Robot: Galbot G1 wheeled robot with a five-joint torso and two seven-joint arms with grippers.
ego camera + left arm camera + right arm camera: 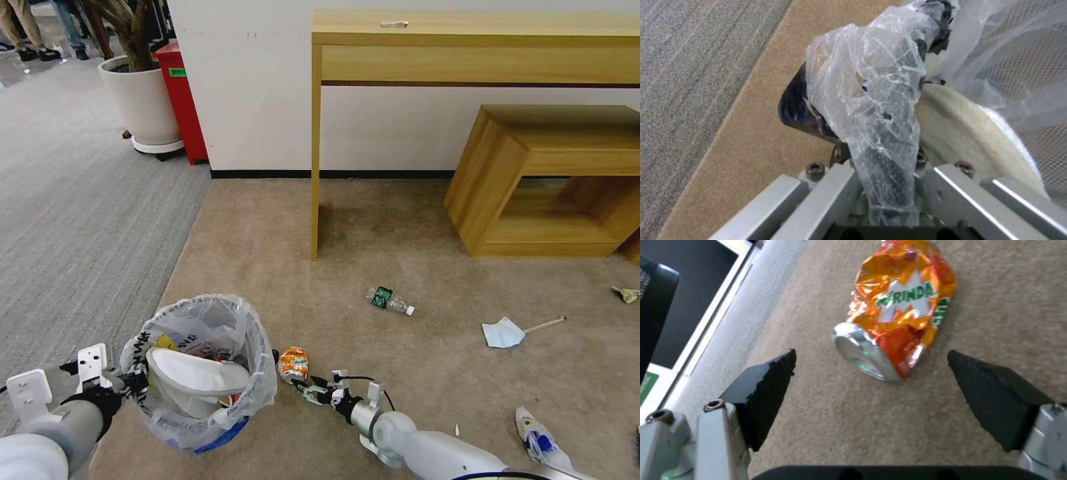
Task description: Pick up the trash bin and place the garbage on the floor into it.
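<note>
Two grippers share the job. The left gripper (130, 385) is clamped on the rim of the trash bin (200, 373), pinching the black edge together with the crinkled plastic liner (871, 110), which the left wrist view shows bunched between its fingers. Holding the bin by the rim at the robot's left front keeps its mouth facing up and close to the litter, so that a picked item needs only a short carry. A white slipper (197, 377) already lies inside, leaning across the opening.

The right gripper (308, 389) is low over the beige carpet (400, 253), its jaws spread wide and gripping nothing. Its black fingertips (769, 390) stand either side of the near end of the crushed orange can (896, 316), apart from it, which looks like a line-up for a grasp across the can's narrow width.

That can lies flat on the carpet just beside the bin, between the bin and the right gripper. Its long axis runs roughly in line with the gripper's reach, the silver end toward the gripper and the crumpled far end pointing away, so the jaws would close across it rather than along it.

Farther out the green-label bottle (389, 300) lies on its side near the table leg (315, 153), cap toward the robot's right. The blue mask (503, 333) and wooden stick (545, 325) lie together, to the right
</note>
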